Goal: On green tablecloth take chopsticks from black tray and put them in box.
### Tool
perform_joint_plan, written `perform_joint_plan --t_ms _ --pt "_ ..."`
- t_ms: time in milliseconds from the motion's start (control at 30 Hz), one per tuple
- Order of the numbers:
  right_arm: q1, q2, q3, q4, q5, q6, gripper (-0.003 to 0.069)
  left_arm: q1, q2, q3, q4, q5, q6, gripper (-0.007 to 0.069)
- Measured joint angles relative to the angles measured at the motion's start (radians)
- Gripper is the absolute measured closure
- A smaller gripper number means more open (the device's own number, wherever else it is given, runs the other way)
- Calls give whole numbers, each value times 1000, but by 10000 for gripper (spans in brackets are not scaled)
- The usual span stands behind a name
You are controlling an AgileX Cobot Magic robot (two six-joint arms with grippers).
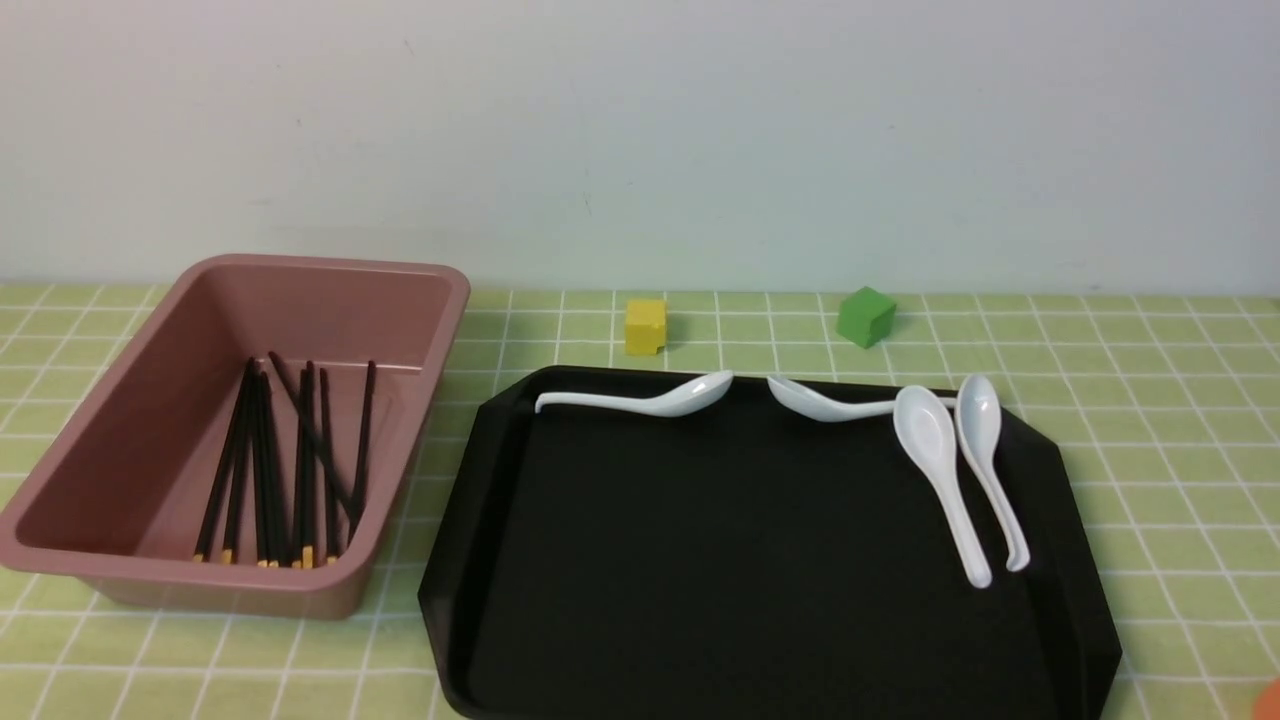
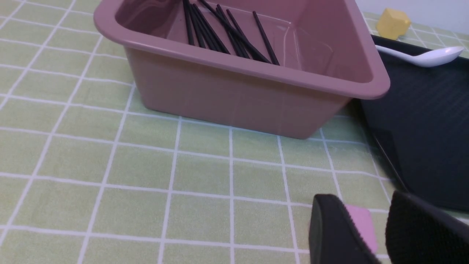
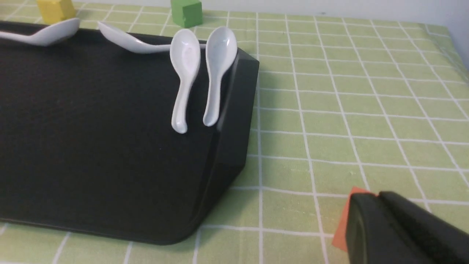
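Chopsticks [image 1: 305,460] in box [image 1: 400,330]; wrist views alone show pincers: left [image 2: 353,231] apart, right [image 3: 381,227] together.

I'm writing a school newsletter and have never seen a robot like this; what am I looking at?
It's a two-armed robot. The front picture looks forward from between its arms; the others come from cameras on its left and right wrists. On the green cloth stand a pinkish box holding black chopsticks and a black tray with four white spoons. Beyond the tray are yellow and green cubes. The left gripper is open and empty; the right gripper shows nothing held.
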Motion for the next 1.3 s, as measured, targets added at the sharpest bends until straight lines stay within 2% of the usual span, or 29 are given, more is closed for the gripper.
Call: perform_joint_plan --t_ms 133,567,1300 --pt "37 0 0 -3 0 0 599 0 0 0 0 0 0 386" --pt "68 0 0 32 0 -1 594 0 0 0 0 0 0 386" --pt "69 0 0 36 0 -2 575 0 0 0 0 0 0 386"
